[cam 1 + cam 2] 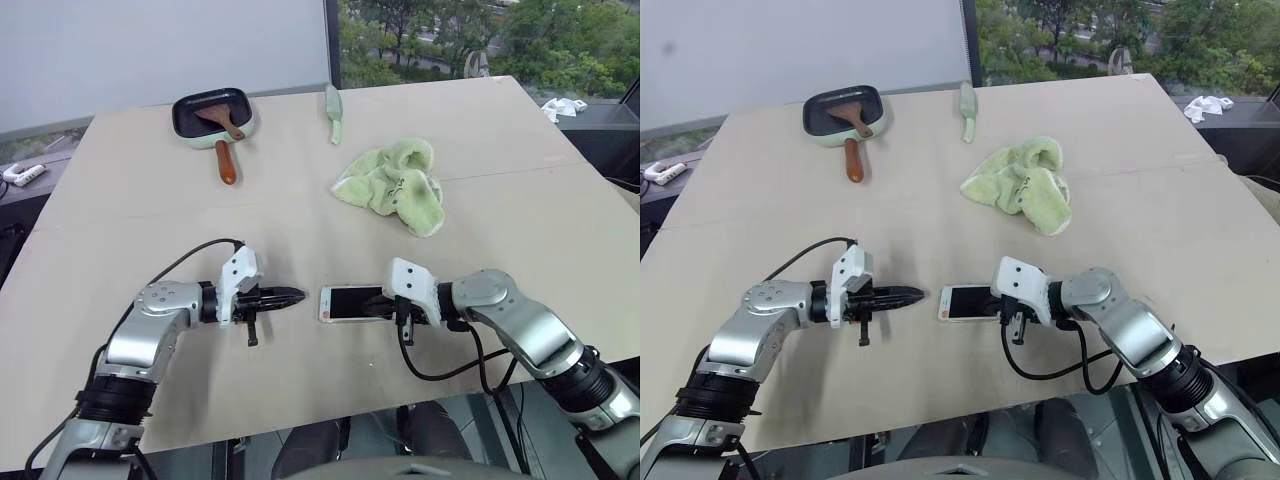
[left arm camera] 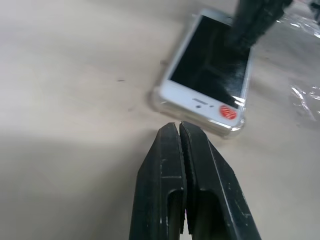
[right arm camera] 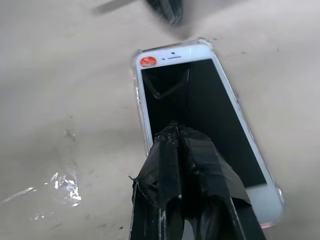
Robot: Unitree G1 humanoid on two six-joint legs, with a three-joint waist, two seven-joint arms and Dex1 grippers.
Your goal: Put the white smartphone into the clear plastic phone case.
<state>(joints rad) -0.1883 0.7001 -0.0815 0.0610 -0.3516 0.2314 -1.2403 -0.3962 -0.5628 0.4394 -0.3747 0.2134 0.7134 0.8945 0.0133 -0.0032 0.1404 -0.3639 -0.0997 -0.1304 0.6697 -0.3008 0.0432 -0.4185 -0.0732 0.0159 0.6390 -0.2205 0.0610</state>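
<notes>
Beige table carries the white smartphone, seated in the clear plastic phone case; red round sticker, text unreadable. Left gripper clenched, empty; right gripper clenched, tips over the screen.

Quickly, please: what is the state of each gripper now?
Left gripper: shut, holding nothing, just short of the white smartphone.
Right gripper: shut, tips over the phone's screen, holding nothing.

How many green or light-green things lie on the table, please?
3. A fluffy light-green cloth lies crumpled right of the table's centre. A small pale-green utensil lies beyond it near the far edge. A pale-green square pan with a brown handle sits far left. None seems hidden.
</notes>
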